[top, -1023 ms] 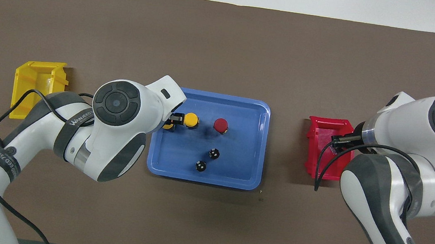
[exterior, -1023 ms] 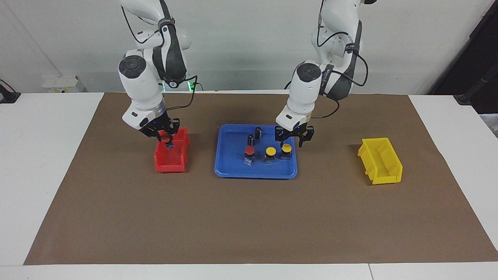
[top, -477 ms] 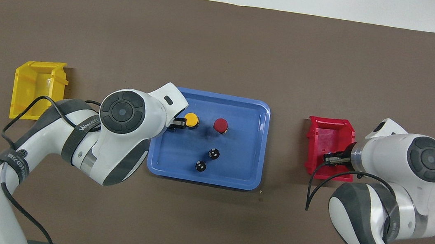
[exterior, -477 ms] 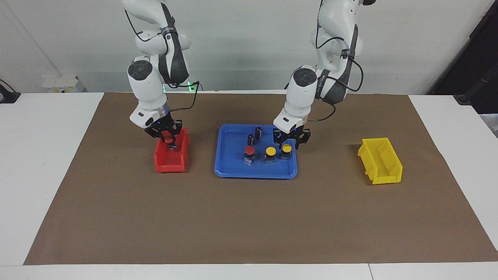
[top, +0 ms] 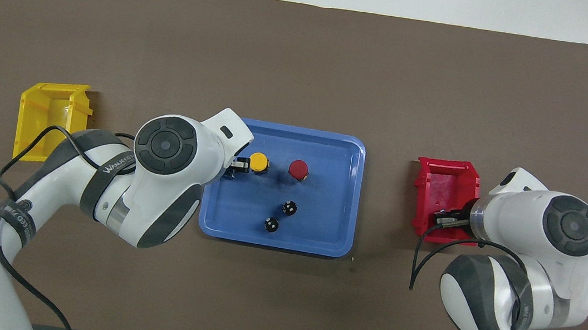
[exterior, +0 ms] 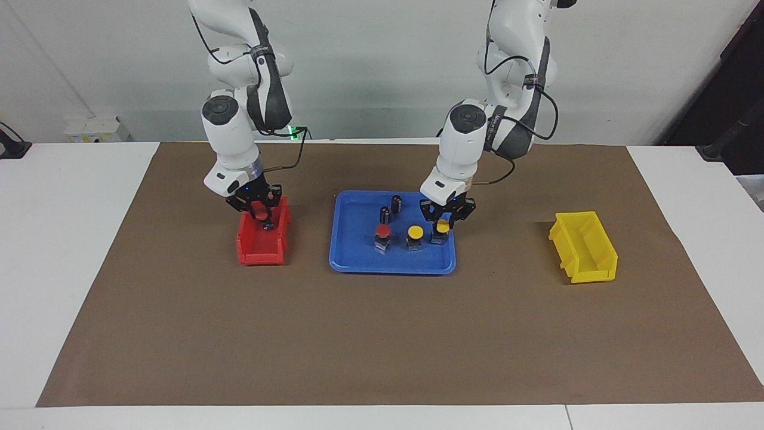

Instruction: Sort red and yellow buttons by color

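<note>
My right gripper [exterior: 261,216] is shut on a red button [exterior: 257,208] and holds it over the red bin [exterior: 256,254], at the end nearer the robots. In the overhead view the right arm hides this button. My left gripper [exterior: 442,222] is low over the blue tray [exterior: 358,263], shut on a yellow button [exterior: 442,227]. A second yellow button [exterior: 415,232] and a red button [exterior: 383,230] stand beside it in the tray. They also show in the overhead view, yellow [top: 258,162] and red [top: 298,169].
Two dark capless cylinders [exterior: 385,214] [exterior: 396,202] stand in the tray, nearer to the robots than the buttons. A yellow bin [exterior: 585,248] sits on the brown mat toward the left arm's end of the table. The red bin [top: 447,175] sits toward the right arm's end.
My right gripper has drawn back toward the robots over the red bin, still holding the red button. My left gripper has come down around the yellow button.
</note>
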Robot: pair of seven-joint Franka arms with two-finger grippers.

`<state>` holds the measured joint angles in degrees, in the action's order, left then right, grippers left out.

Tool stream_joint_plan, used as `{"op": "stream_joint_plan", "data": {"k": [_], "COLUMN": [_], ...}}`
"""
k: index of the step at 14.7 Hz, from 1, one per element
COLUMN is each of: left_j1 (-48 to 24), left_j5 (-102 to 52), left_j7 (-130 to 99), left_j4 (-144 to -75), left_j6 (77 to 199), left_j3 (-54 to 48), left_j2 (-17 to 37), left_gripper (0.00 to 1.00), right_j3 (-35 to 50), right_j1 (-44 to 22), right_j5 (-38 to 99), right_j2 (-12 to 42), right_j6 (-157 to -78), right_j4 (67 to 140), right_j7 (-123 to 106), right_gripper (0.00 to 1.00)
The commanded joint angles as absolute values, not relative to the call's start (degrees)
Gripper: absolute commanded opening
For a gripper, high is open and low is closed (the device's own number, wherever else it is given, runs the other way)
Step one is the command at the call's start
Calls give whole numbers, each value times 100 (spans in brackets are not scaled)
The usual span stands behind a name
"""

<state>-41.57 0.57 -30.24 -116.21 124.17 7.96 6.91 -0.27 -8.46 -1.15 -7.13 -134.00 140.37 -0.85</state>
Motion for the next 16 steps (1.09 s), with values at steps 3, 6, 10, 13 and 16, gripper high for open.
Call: {"op": "stream_joint_plan", "data": {"k": [3, 6, 10, 13, 16], "left_j1": [-2694, -1621, -809, -721, -712], "left_j5": [-88, -27, -18, -18, -18], "left_j7": [-796, 418, 1686, 1757, 1819], "left_j4": [-11022, -11030, -11206, -11451, -12004], "left_j6": [10540, 10651, 11222, 11574, 12179], "left_j3": [914, 914, 923, 923, 940], "left_j2": [-139, -237, -203, -149, -149], "left_gripper": [2, 1, 1, 1, 1], "right_j3": [9, 9, 18, 9, 17], "right_j1": [-800, -809, -826, -809, -817], "right_j5": [-114, -114, -114, -114, -114], "right_j2": [-905, -905, -905, -888, -678], "right_j6": [-13526, -13526, -13526, -13500, -12836], "right_j4": [14256, 14256, 14256, 14177, 13442], "right_j7": [-202, -202, -202, -237, -237], "right_gripper": [39, 40, 41, 67, 70]}}
